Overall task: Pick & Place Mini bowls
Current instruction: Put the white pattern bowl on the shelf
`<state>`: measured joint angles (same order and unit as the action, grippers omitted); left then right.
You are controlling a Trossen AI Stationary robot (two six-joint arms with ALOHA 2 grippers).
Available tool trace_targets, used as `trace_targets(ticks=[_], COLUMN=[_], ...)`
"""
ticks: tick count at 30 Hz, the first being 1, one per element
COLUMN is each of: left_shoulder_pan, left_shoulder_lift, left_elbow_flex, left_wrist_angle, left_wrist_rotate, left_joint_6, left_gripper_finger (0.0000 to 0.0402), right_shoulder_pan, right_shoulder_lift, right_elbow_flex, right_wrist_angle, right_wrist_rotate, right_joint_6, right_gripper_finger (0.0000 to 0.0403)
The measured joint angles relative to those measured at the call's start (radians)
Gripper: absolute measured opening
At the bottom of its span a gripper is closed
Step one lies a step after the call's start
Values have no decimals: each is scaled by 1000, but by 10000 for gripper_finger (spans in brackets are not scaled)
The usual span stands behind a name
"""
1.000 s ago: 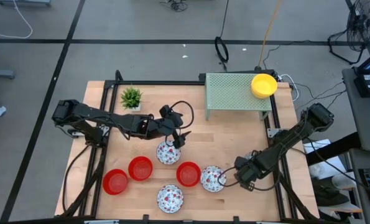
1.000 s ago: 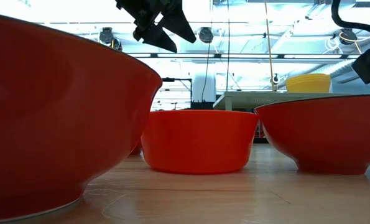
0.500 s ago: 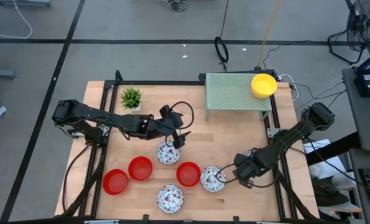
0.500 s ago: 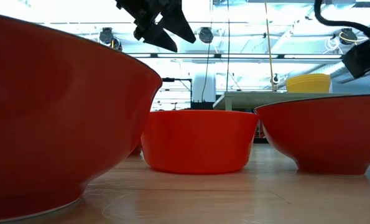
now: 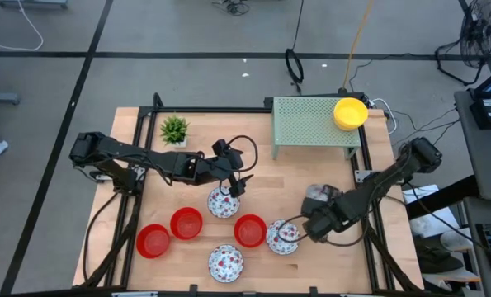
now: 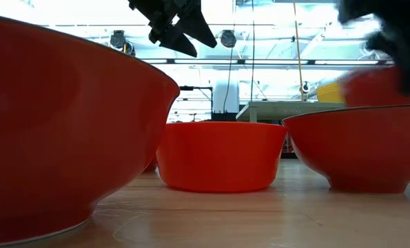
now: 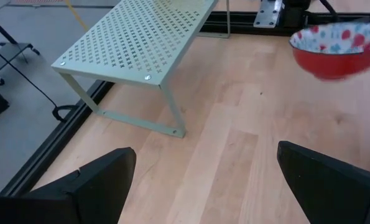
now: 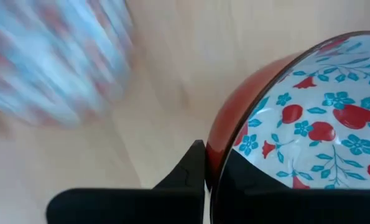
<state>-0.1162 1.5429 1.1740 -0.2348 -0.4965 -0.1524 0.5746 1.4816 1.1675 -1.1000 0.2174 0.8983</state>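
Two arms over a wooden worktop [image 5: 311, 177] strewn with mini bowls.

From the left: two plain red bowls [image 5: 153, 240] [image 5: 186, 223] sit side by side. The left end effector [image 5: 237, 185] hovers with fingers spread wide, holding nothing, above a floral bowl [image 5: 223, 203], white inside with red and blue speckles. Another floral bowl [image 5: 226, 262] lies near the front edge, then a third red bowl [image 5: 250, 230]. The right end effector [image 5: 299, 230] pinches the rim of a red-walled floral bowl [image 8: 309, 118]. A yellow bowl [image 5: 350, 113] rests on the green perforated rack [image 5: 311, 120].
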Motion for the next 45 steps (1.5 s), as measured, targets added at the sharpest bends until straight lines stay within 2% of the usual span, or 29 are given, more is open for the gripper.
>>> trace_targets(ticks=[8, 14, 21, 27, 33, 38, 42, 45], left_shoulder_pan=[0, 2, 17, 34, 49, 50, 48, 44], left_shoulder_lift=[0, 0, 0, 0, 0, 0, 0, 0], left_elbow_flex=[0, 0, 0, 0, 0, 0, 0, 0], left_wrist_angle=[4, 7, 4, 0, -2, -2, -2, -2], left_wrist_rotate=[0, -5, -5, -4, -4, -4, 0, 0], left_joint_6=[0, 0, 0, 7, 49, 53, 98, 102], left_gripper_finger=[395, 395, 395, 395, 395, 395, 395, 395], right_shoulder_pan=[-106, -246, -406, -526, -649, -746, -818, -852], right_shoulder_lift=[0, 0, 0, 0, 0, 0, 0, 0], right_elbow_flex=[161, 222, 254, 259, 258, 258, 258, 258], right_wrist_angle=[-80, -145, -244, -299, -298, -297, -276, -237], right_wrist_rotate=[168, 187, 253, 367, 358, 352, 271, 251], right_joint_6=[-265, -437, -632, -795, -937, -984, -1010, -1034], right_gripper_finger=[1, 2, 3, 3, 3, 3, 4, 4])
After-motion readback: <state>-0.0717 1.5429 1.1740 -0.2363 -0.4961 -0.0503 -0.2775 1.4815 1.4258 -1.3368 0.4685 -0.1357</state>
